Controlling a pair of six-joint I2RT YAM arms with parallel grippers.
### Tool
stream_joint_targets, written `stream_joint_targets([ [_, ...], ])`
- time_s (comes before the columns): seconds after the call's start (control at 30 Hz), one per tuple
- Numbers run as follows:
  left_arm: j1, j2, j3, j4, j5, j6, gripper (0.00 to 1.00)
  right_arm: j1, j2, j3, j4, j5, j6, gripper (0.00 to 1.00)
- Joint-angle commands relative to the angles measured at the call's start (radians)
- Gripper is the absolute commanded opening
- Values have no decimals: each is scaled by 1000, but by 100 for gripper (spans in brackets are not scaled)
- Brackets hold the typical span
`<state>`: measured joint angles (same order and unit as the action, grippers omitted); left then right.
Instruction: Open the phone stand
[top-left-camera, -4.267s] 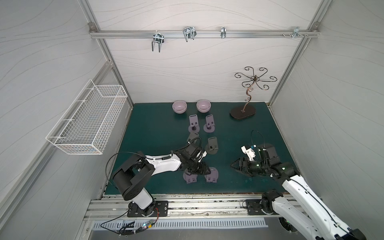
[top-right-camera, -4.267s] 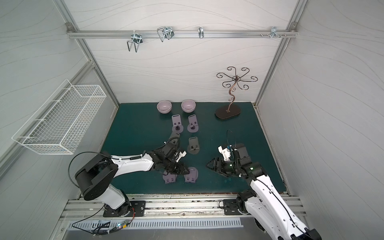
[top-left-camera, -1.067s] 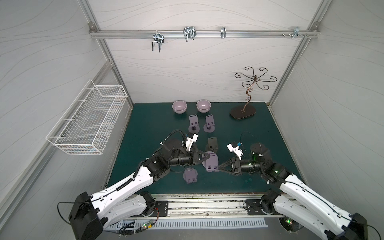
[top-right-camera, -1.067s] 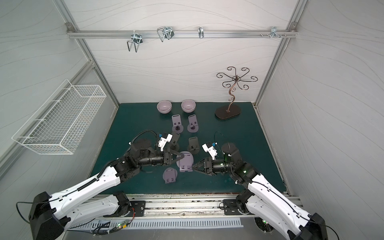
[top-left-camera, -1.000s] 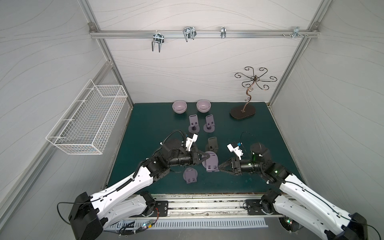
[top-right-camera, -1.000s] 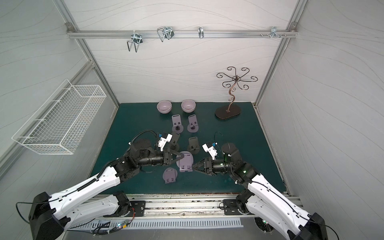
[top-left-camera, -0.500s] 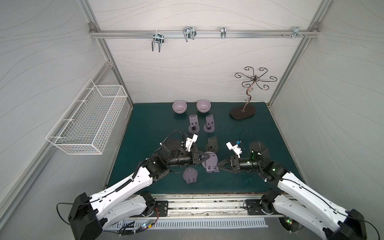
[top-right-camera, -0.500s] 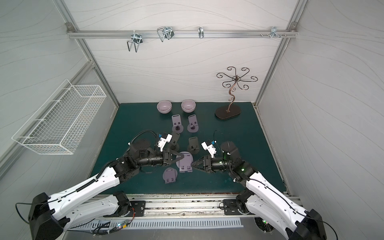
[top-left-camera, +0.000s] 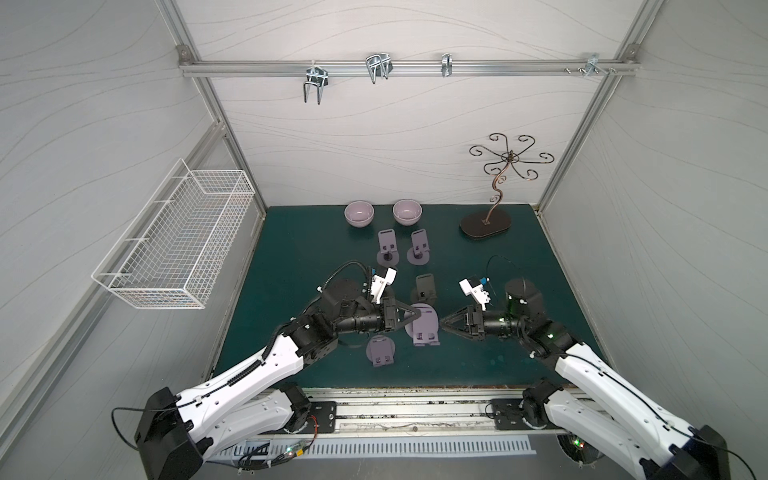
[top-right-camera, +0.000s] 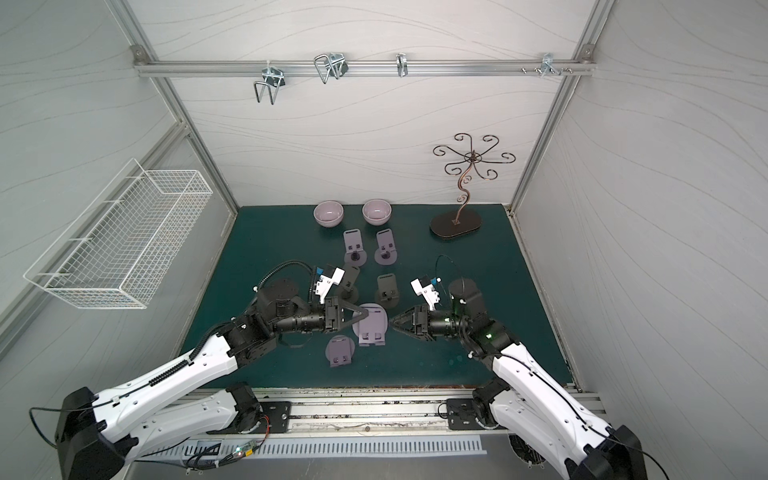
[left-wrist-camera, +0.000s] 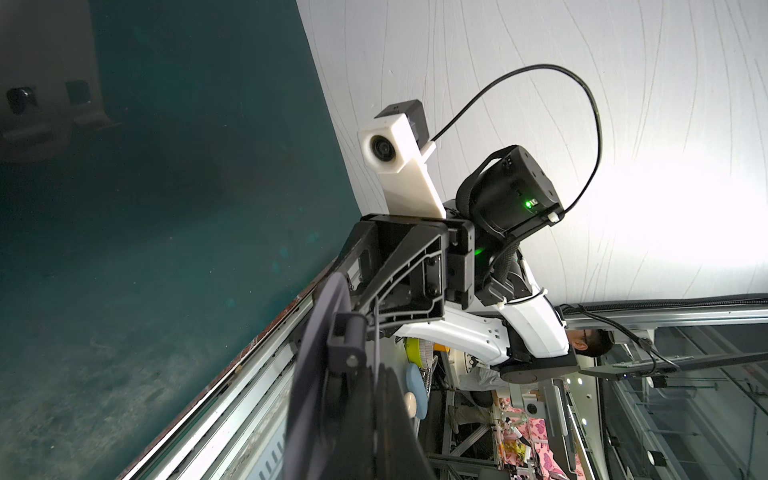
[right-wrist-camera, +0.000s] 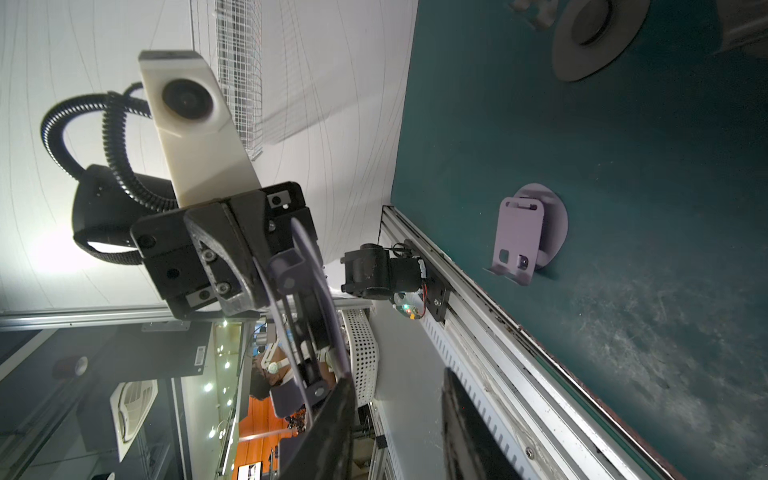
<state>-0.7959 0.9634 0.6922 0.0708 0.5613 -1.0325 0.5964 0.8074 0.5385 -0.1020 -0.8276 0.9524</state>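
Hanging clear of the green mat (top-left-camera: 311, 257), the phone stand (top-left-camera: 423, 328) is clamped at one edge in the fingers of the left gripper (top-left-camera: 415, 318) and looks folded flat, while the right gripper (top-left-camera: 444, 328) sits just beside its far edge, fingers apart, so the opening seems not yet begun.

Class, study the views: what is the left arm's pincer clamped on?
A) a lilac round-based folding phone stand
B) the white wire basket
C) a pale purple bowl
A: the left pincer pinches the edge of the lilac round-based folding phone stand, which hangs between the two arms.
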Motion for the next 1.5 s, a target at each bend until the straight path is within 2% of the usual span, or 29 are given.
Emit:
stream_joint_targets([
  [0.0, -7, 9, 50, 72, 18, 2, 0, 42, 13, 22, 39, 15, -8, 36],
  [0.4, -19, 19, 52, 107, 34, 4, 0, 91, 70, 7, 112, 30, 4, 34],
  [0.43, -20, 21, 49, 117, 34, 0, 0, 93, 76, 7, 130, 26, 13, 32],
  [0.57, -29, 32, 31, 182, 40, -22, 0, 112, 111, 10, 235, 3, 68, 0],
  [0.73, -28, 11, 36, 213, 37, -26, 0, 139, 134, 7, 261, -30, 82, 0],
  [1.03, -16, -37, 138, 320, 14, -71, 0, 164, 200, -52, 150, -87, 42, 0],
  [1.13, 10, -40, 204, 343, 17, -77, 0, 176, 250, -44, 65, -101, -4, 0],
  [1.37, 120, -46, 318, 465, 50, -88, 0, 206, 321, -42, 49, -130, -6, 0],
  [1.47, 146, -58, 352, 460, 49, -45, 0, 213, 354, -33, 45, -146, -5, 0],
])
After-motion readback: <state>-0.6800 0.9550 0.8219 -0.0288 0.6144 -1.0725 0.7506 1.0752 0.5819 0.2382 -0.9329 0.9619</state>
